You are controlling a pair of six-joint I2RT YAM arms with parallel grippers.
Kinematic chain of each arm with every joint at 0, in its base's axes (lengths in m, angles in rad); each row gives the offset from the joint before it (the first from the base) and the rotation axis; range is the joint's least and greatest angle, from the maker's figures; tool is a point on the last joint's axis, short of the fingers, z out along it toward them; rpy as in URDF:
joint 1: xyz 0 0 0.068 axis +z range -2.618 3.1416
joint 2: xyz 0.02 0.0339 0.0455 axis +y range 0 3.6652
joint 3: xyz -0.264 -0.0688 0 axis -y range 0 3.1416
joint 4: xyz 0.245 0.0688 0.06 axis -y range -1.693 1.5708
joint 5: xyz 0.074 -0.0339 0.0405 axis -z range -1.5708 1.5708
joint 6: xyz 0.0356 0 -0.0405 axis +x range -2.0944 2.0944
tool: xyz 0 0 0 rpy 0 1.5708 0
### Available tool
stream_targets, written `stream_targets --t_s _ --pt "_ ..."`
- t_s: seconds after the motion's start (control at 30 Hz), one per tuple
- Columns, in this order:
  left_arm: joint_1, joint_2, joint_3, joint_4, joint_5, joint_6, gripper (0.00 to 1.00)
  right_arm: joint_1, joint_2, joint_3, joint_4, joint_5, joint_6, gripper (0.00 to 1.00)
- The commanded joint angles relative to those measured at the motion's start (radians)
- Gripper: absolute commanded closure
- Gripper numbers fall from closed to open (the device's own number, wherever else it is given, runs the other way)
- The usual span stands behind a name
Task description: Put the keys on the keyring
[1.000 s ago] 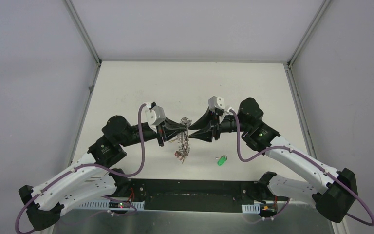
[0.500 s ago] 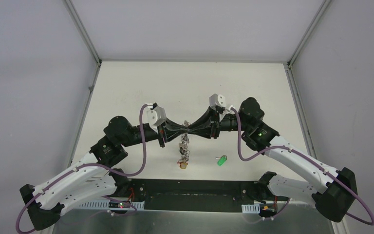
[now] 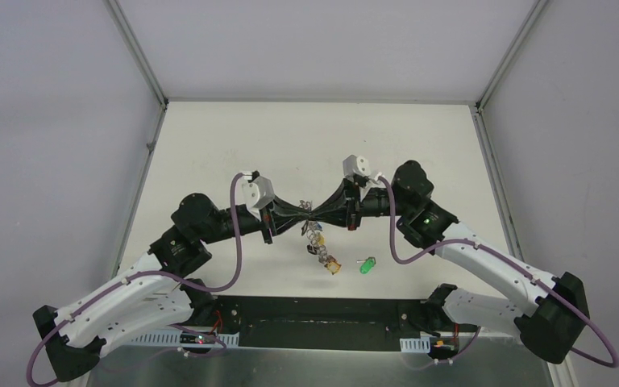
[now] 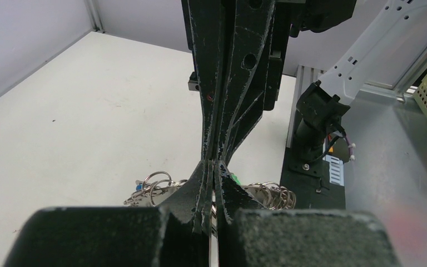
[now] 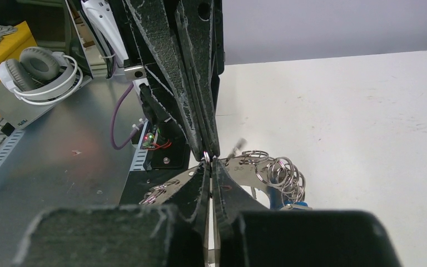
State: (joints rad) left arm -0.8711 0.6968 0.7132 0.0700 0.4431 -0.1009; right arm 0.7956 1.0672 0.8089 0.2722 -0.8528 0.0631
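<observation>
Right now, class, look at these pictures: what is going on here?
The left hand and the right hand meet tip to tip above the table. Both are shut and seem to pinch the keyring, which hangs below them. A green key lies loose on the table, on the right hand's side, not yet on the keyring.

No legible text, label, brand, number or sign in any view.

Key tag (image 3: 367, 264) bright green; keyring (image 3: 318, 242) silvery; table (image 3: 290, 145) off-white.
</observation>
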Motion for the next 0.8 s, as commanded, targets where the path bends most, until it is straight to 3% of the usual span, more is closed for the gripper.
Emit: stream_targets --t_s 0.0,0.13,0.23,0.33,0.53,0.77 --pt "-0.012 -0.025 0.004 0.121 0.001 -0.02 1.0 0.018 0.007 0.043 0.031 -0.011 -0.003 1.0" --pt "-0.012 -0.051 0.008 0.054 -0.036 0.005 0.99 0.017 -0.01 0.066 -0.087 -0.008 -0.057 1.0" --pt "-0.012 -0.067 0.035 -0.049 -0.06 0.034 0.71 0.017 -0.012 0.126 -0.253 -0.001 -0.147 1.0" --pt "-0.012 -0.07 0.074 -0.175 -0.079 0.073 0.56 0.017 0.021 0.217 -0.499 0.008 -0.224 1.0" --pt "-0.011 -0.027 0.143 -0.352 -0.031 0.152 0.54 0.022 0.13 0.409 -0.918 0.059 -0.367 1.0" --pt "-0.012 0.055 0.162 -0.386 0.083 0.215 0.58 0.044 0.229 0.556 -1.179 0.103 -0.432 1.0"
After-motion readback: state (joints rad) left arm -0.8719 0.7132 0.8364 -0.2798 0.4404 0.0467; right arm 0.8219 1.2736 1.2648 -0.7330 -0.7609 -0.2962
